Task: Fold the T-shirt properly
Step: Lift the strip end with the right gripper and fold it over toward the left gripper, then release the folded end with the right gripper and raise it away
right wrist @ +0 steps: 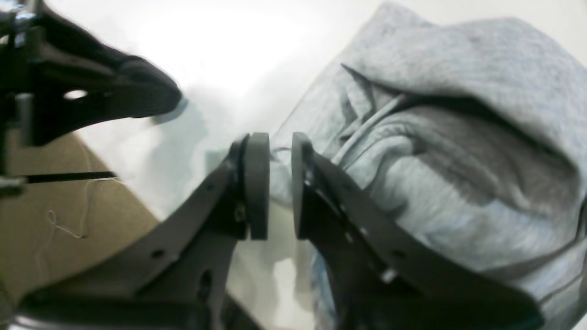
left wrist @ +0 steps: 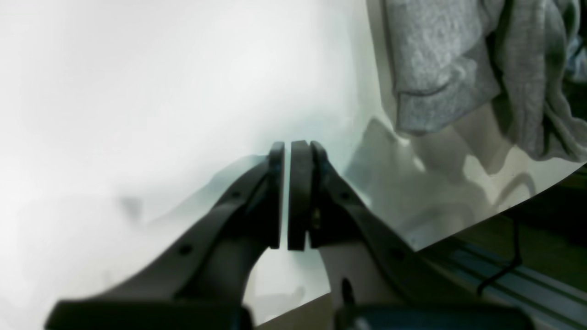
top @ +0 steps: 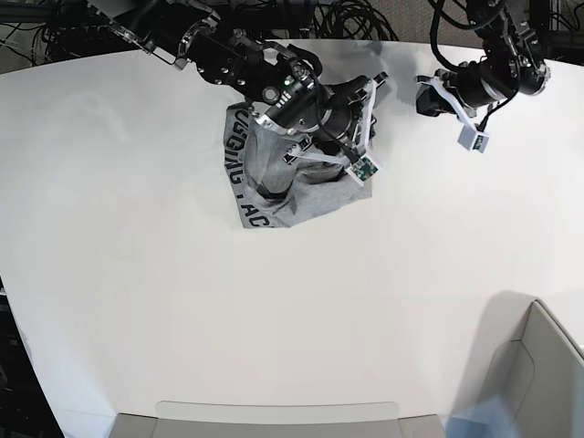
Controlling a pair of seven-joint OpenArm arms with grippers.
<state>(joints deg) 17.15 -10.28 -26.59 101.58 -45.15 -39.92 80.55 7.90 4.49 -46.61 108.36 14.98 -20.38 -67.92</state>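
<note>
Shirt (top: 274, 187) bunched on surface (top: 182, 301), far side, lettering showing. Right gripper (right wrist: 274, 183) directly over it, jaws slightly parted, cloth edge between, grip unconfirmed. Left gripper (left wrist: 284, 197) well apart, clenched, empty.

Heather light grey is the colour of the T-shirt (top: 274, 196), a fine flecked knit in the right wrist view (right wrist: 458, 137), paler grey along its hem. Bold black block capitals run down its edge in the base view. Glossy white is the table (top: 137, 274), blown out to glare under the left gripper (left wrist: 285, 197), whose fingers are matte black. Matte black too is the right gripper (right wrist: 275, 183). White brackets sit on both black arms.
</note>
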